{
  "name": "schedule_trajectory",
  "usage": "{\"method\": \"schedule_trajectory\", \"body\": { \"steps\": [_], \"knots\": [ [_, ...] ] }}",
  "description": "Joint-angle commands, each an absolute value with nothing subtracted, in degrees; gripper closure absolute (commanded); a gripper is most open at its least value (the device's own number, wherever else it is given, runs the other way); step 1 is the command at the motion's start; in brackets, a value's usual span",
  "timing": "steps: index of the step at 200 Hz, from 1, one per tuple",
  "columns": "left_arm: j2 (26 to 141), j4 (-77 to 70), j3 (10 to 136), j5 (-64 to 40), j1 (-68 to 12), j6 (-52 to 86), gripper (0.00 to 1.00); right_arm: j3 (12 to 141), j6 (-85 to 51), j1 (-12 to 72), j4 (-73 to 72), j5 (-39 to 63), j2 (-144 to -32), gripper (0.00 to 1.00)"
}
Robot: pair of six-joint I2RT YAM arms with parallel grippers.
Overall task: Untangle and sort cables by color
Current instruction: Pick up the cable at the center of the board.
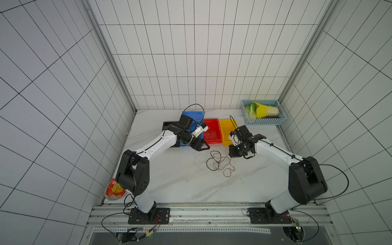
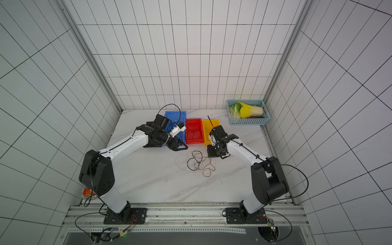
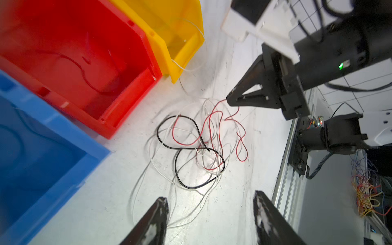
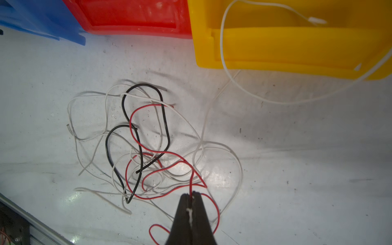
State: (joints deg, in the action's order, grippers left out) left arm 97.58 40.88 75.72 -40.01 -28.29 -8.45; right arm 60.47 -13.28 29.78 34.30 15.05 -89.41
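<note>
The cables [image 1: 216, 161] [image 2: 198, 161] lie in a loose tangle of red, black and white strands on the marble table, in front of the bins. My right gripper [image 4: 192, 194] [image 1: 233, 152] is shut on a red cable [image 4: 192, 182] at the tangle's right edge, tips low near the table. Black loops [image 4: 165, 118] and pale white strands cross the red ones. My left gripper [image 3: 209, 199] [image 1: 200, 146] hangs open just left of the tangle, nothing between its fingers. A white cable [image 4: 221, 46] hangs over the yellow bin's front wall onto the table.
Blue [image 1: 192, 114], red [image 1: 212, 121] and yellow [image 1: 224, 122] bins stand in a row behind the tangle; a red strand lies in the red one. A black tray [image 1: 167, 125] sits under the left arm. A basket of cabbage [image 1: 263, 122] is back right, a snack packet [image 1: 114, 188] front left.
</note>
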Motion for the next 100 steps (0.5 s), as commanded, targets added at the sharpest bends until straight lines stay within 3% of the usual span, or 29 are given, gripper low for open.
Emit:
{"method": "schedule_trajectory", "body": {
  "steps": [1, 61, 100],
  "knots": [
    [98.56, 34.82, 74.64, -42.74, -30.58, -11.89, 0.38, 58.15, -12.26, 30.5, 33.42, 15.4, -85.12, 1.0],
    [105.48, 29.81, 73.22, -33.86, -38.01, -13.68, 0.35, 61.74, -12.41, 30.87, 39.3, 18.46, -71.78, 1.0],
    [112.62, 29.27, 76.29, -23.37, -37.63, -10.06, 0.41, 70.9, -11.79, 31.4, 48.25, 15.2, -63.09, 1.0]
  ]
}}
